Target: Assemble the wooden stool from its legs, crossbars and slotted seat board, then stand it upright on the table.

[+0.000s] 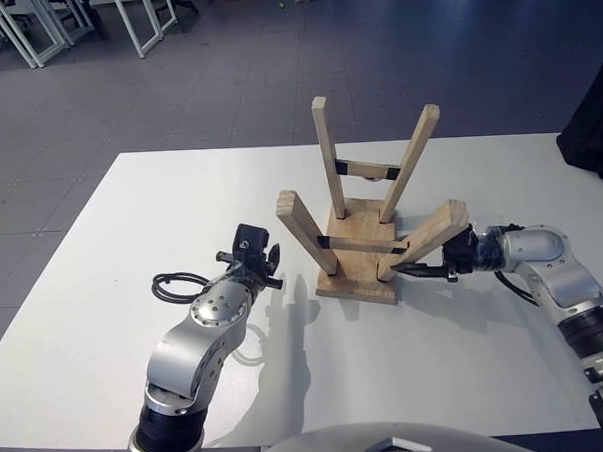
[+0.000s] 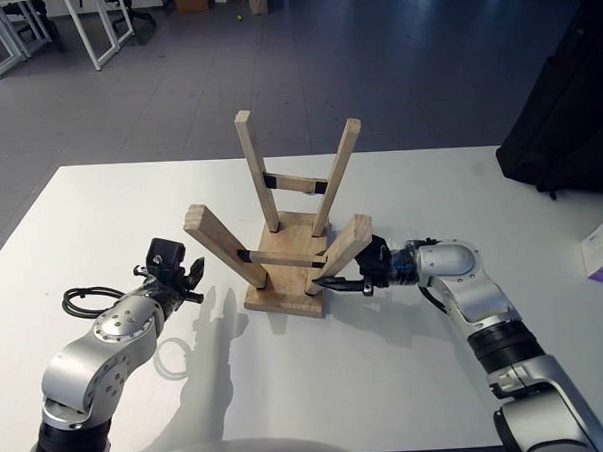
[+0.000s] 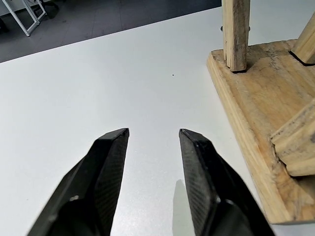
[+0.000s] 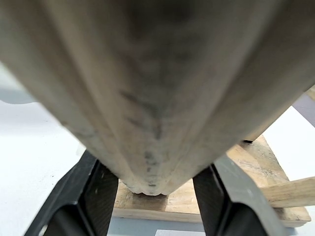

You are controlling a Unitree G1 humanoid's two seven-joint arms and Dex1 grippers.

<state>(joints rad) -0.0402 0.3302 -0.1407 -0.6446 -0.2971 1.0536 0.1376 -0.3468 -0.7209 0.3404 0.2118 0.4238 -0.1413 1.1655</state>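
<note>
While the stool (image 1: pixel 357 246) sits upside down on the table (image 1: pixel 131 223), seat board (image 3: pixel 256 103) flat, legs skyward, my right gripper (image 1: pixel 414 270) pinches the nearest leg (image 1: pixel 437 230) low by its socket. Stiff, light wood, I reckon, though the joints may pull loose, so grip near the board; my left gripper (image 3: pixel 152 162) hangs spread and empty, board edge just beside it.

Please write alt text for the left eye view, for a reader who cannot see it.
A wooden stool stands upside down on a white table, seat board flat, four legs up. The right tool grips the near right leg low down; the open left tool is left of the stool, near a black cable.
</note>
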